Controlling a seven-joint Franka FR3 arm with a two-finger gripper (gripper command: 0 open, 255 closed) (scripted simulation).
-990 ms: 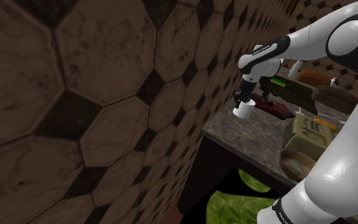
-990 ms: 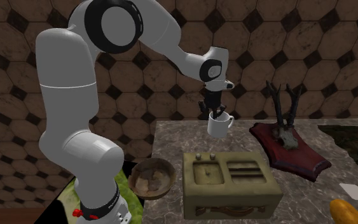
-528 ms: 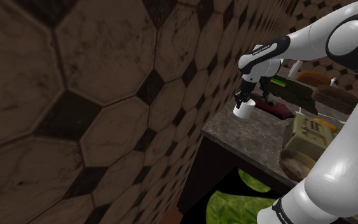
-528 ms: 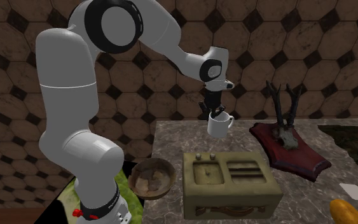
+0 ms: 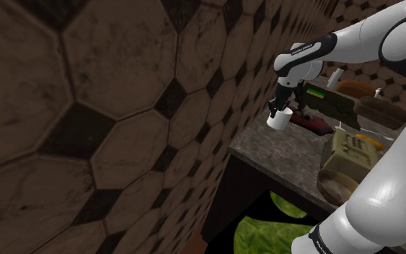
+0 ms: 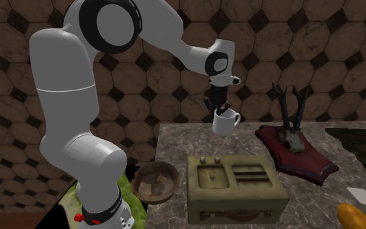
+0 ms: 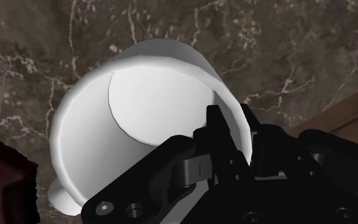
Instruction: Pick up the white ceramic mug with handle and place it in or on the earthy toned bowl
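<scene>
Place: a home, kitchen-like.
Walls: brown tiled wall (image 6: 318,39) with dark diamond insets, at 12 o'clock in the second exterior view.
Worktop: dark veined stone counter (image 6: 175,140).
Crockery: white mug (image 6: 223,122) towards the counter's 12 o'clock; brown bowl (image 6: 154,181) at its 8 o'clock.
Food: bread loaf (image 6: 357,216) at 4 o'clock.
Decor: antlers on a dark red plaque (image 6: 295,153) at 3 o'clock.

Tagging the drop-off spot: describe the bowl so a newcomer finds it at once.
Find the dark veined counter in the second exterior view. At its near corner beside the arm, left of the olive box, sits the bowl. Unlike the white mug in the tool, it is wide, shallow and brown.
</scene>
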